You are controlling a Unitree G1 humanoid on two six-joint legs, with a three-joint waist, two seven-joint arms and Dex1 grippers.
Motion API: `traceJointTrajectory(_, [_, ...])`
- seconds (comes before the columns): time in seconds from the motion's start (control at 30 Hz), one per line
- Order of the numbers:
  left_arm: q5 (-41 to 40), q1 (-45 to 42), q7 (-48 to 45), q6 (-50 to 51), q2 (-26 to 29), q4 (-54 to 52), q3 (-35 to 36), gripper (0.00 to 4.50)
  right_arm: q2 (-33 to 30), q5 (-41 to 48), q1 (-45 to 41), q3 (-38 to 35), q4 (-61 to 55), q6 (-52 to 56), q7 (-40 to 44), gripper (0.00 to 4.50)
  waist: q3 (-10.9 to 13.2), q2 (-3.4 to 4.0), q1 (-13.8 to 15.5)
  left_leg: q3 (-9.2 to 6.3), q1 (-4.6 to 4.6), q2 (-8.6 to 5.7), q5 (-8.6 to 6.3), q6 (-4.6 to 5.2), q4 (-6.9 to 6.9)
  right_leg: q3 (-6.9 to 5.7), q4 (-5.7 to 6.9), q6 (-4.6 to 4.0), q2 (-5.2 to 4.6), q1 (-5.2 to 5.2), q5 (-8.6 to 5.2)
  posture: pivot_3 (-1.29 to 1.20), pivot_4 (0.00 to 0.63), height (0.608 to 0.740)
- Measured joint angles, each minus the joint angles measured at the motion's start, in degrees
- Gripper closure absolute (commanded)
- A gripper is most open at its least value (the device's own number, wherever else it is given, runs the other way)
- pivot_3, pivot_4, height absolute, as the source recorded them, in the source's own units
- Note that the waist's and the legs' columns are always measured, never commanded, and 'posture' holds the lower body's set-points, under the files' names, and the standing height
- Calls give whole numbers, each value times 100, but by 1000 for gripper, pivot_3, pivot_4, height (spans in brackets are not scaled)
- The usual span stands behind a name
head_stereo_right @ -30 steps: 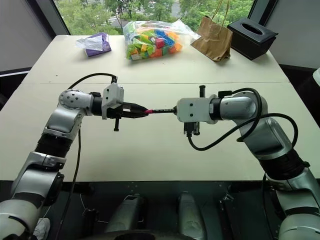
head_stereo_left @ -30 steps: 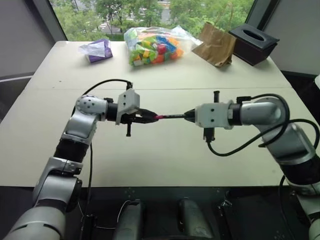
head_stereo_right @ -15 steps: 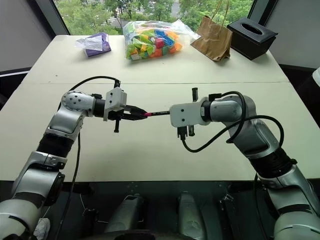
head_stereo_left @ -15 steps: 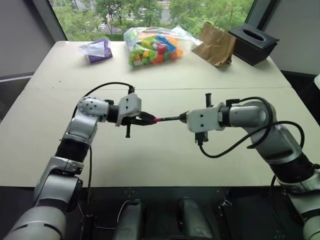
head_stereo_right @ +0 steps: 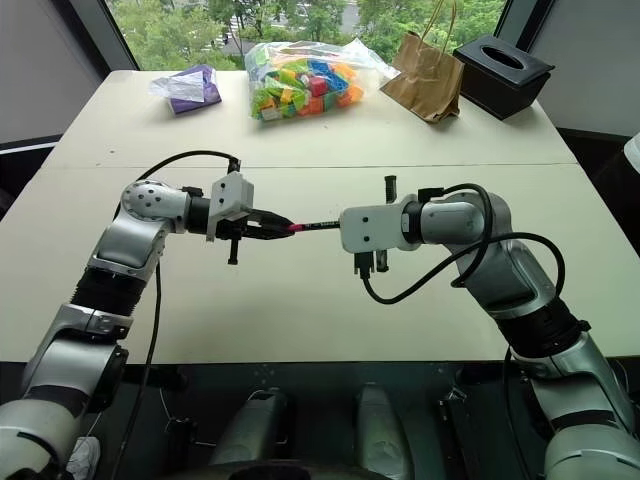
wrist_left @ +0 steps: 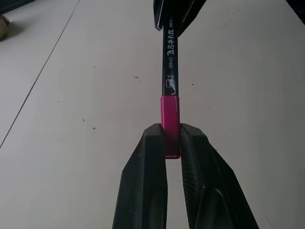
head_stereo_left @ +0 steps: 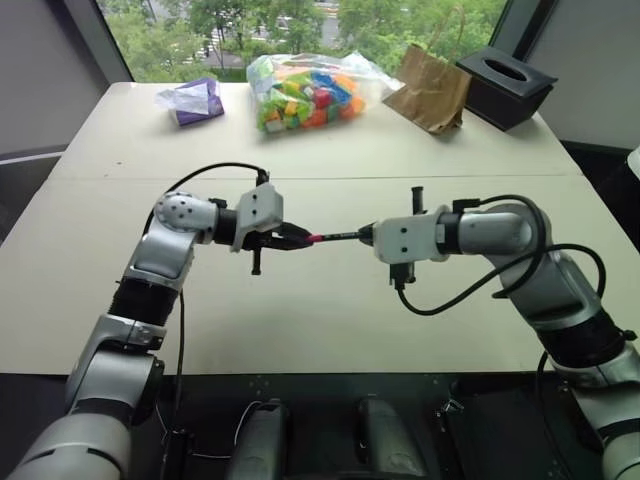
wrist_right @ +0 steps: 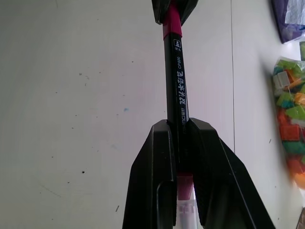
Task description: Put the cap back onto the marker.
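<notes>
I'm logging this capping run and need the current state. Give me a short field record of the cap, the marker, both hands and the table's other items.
cap: red cap pinched in the left hand, seated on the end of the marker
marker: black marker gripped by the right hand, held level above the table
hands: facing each other, both shut
far edge of table: bag of colourful blocks, brown paper bag, black tissue box, purple packet
</notes>
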Motion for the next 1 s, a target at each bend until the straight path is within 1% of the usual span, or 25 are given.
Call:
traceJointTrajectory(0.17, [-27, 24, 42, 182, 9, -96, 0, 4500, 12, 1, 7, -4, 0, 14, 7, 4462, 0, 0, 1, 0, 0, 0, 0, 0, 0, 0, 0, 0, 0, 0, 0, 0, 150, 740])
traceJointTrajectory(0.23, [-33, 25, 52, 269, 13, -135, 0, 3545, 8, 1, 8, -9, 0, 14, 9, 4500, 0, 0, 1, 0, 0, 0, 0, 0, 0, 0, 0, 0, 0, 0, 0, 0, 150, 740])
traceJointTrajectory(0.27, [-118, 31, 160, 472, -20, -224, 37, 3220, 14, 51, 50, -39, 0, 8, 3, 4500, 0, 0, 1, 0, 0, 0, 0, 0, 0, 0, 0, 0, 0, 0, 0, 0, 150, 740])
traceJointTrajectory(0.37, [-278, 48, 334, 678, -44, -491, 78, 1629, 52, 133, 119, -36, 7, 11, -14, 4500, 0, 0, 1, 0, 0, 0, 0, 0, 0, 1, 0, 0, 0, 0, 0, 0, 150, 740])
traceJointTrajectory(0.47, [-319, 243, 468, 808, 68, -723, 132, 86, -43, 140, 237, -114, 142, 43, -107, 4500, 0, 0, -6, 0, 1, 0, 0, 0, 0, 1, 0, 0, 0, 0, 0, 0, 150, 740])
traceJointTrajectory(0.63, [-336, 552, 631, 877, 234, -898, 241, 32, -382, 177, 658, -537, 353, 200, -331, 4500, 0, 0, 21, 0, 0, 0, 0, 0, 0, 0, -1, 0, -2, 1, 0, 0, 150, 740])
traceJointTrajectory(0.73, [-409, 616, 793, 910, 245, -974, 304, 32, -409, 199, 971, -975, 461, 557, -656, 4500, 0, 0, 27, -1, 0, -1, 0, 0, 2, 1, 0, 0, -3, 3, 0, 0, 150, 740])
traceJointTrajectory(0.83, [-434, 655, 941, 910, 183, -1058, 316, 32, -385, 206, 1216, -1390, 457, 1088, -1067, 4500, 0, 0, 24, -1, 0, -1, 0, 0, 2, 1, 0, 0, -3, 3, 0, 0, 150, 740])
traceJointTrajectory(0.87, [-480, 657, 1003, 931, 135, -1065, 320, 32, -236, 208, 1324, -1677, 355, 1564, -1348, 4500, -1, -1, 24, -2, 0, -1, 0, 0, 2, 1, 1, 0, -2, 3, 0, 0, 150, 740])
traceJointTrajectory(1.0, [-602, 666, 1134, 1029, 29, -1127, 323, 32, 200, 206, 1607, -2266, -38, 2835, -2073, 4500, -1, -1, 15, -3, 0, 0, 0, 0, 1, 3, 3, -1, -2, 0, 0, 0, 150, 740])
